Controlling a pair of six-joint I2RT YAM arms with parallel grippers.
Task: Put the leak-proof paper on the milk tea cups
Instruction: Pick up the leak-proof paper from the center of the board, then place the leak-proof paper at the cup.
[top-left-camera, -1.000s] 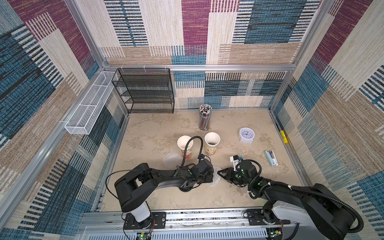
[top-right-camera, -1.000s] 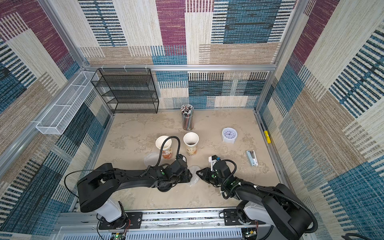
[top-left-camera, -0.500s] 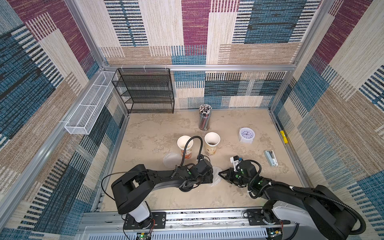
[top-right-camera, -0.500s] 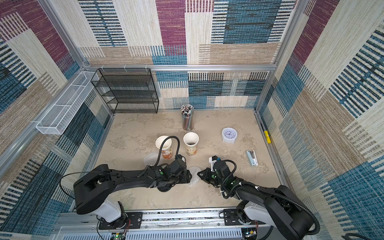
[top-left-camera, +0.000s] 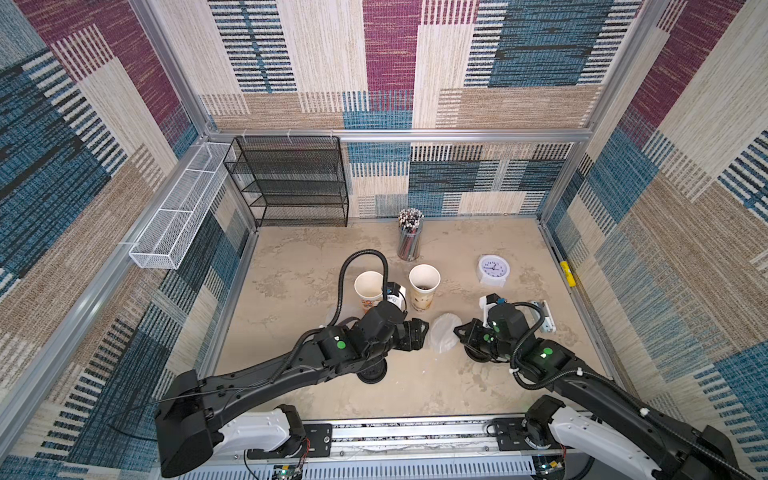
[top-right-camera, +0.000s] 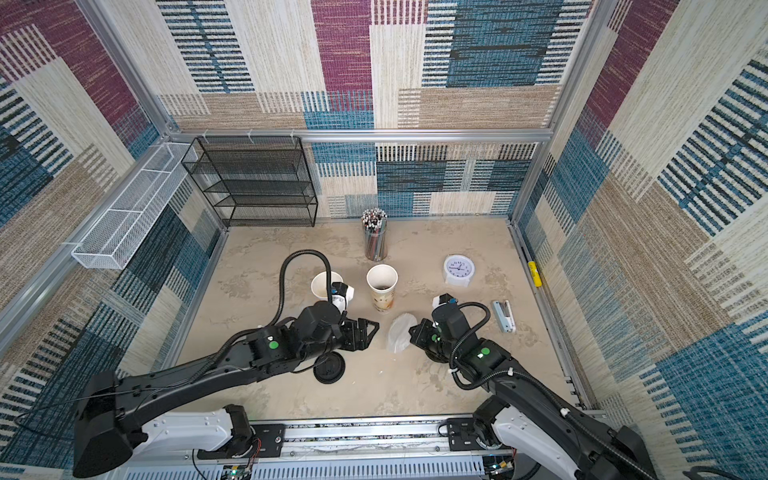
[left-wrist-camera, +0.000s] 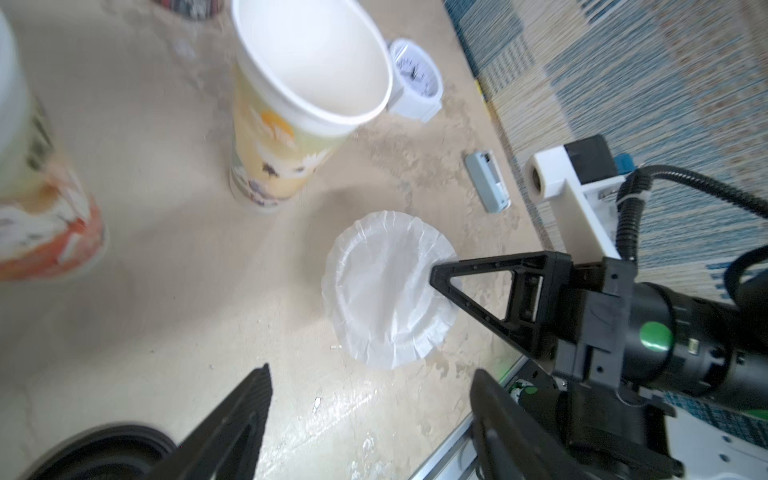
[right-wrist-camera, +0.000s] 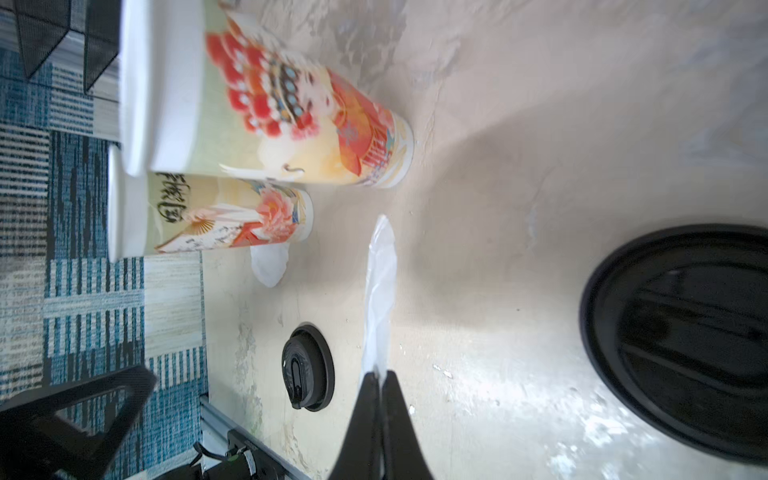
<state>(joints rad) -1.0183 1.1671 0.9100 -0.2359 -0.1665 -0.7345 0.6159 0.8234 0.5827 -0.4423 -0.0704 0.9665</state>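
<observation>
the right gripper (right-wrist-camera: 379, 376) has its two black fingers pressed together on the rim of a thin, translucent whitish round sheet of leak-proof paper (left-wrist-camera: 386, 291), crinkled around its edge. in the right wrist view that sheet shows edge-on, running straight out from the fingertips; in the left wrist view it is tilted, with a soft shadow on the sandy beige tabletop (top-left-camera: 291, 270) beside it, and whether its low edge touches the table i cannot tell. in both top views it sits between the two grippers, in front of the cups. the left gripper (left-wrist-camera: 372, 374) faces it from the other side with its jaws spread wide and nothing between them; the sheet's near edge is about level with the fingertips and touches neither. behind stand, upright, open-mouthed and side by side, a tall tapered paper cup with red-orange print (top-left-camera: 368, 286) on the left and a tall tapered paper cup with beige-brown print (top-left-camera: 424, 286) on the right, something dark at the bottom of the latter. a second whitish round sheet (right-wrist-camera: 270, 266) lies on the table just beside the base of the red-orange cup. a black round plastic lid (top-right-camera: 329, 368) lies by the left arm's wrist, and another black lid (right-wrist-camera: 681, 332) lies near the right gripper. further back are a clear cylinder holder of straws (top-left-camera: 409, 239) and a white round clock (top-left-camera: 493, 269).
</observation>
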